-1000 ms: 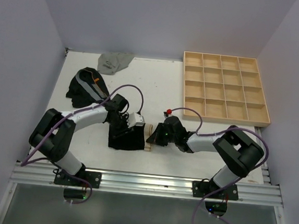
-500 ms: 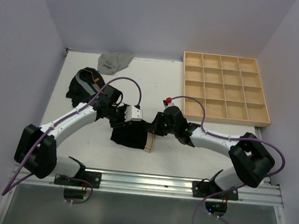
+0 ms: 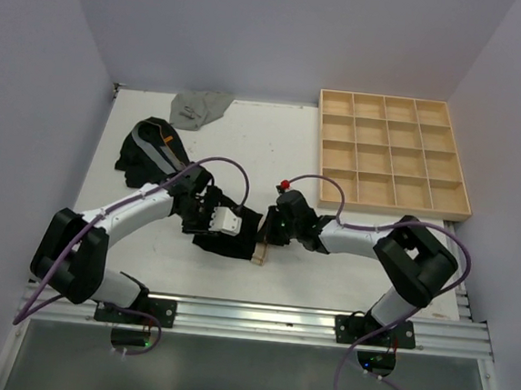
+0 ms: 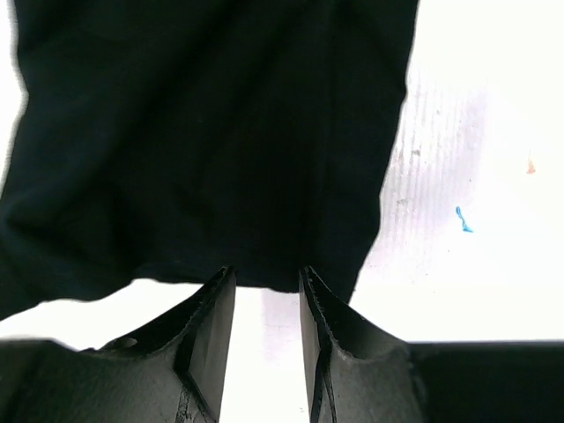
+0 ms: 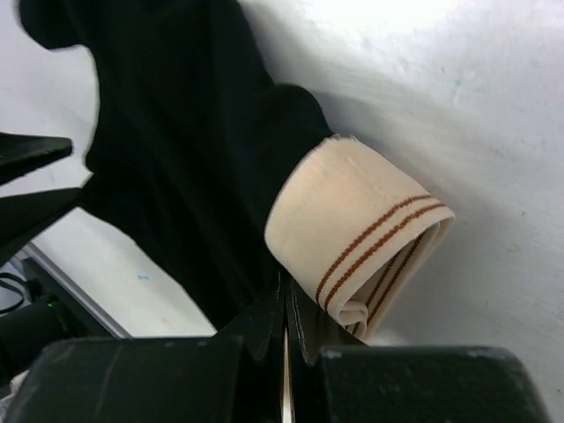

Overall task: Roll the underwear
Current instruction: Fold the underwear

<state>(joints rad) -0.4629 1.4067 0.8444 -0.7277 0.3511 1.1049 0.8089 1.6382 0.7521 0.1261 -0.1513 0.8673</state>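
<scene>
Top external view: black underwear (image 3: 228, 236) lies on the table (image 3: 292, 152), off the wooden grid tray's (image 3: 394, 152) near-left corner, toward the arm bases. Its long axis runs roughly parallel to the tray's near edge. The tan waistband (image 5: 352, 229), doubled into a loop, is the end facing the tray. Right gripper (image 5: 284, 295), closed, appears to pinch the cloth beside that loop, probably to anchor the roll's starting end. Left gripper (image 4: 267, 284), partly open with nothing between its fingers, sits at the opposite hem, apparently placed to take hold there and keep the cloth taut.
</scene>
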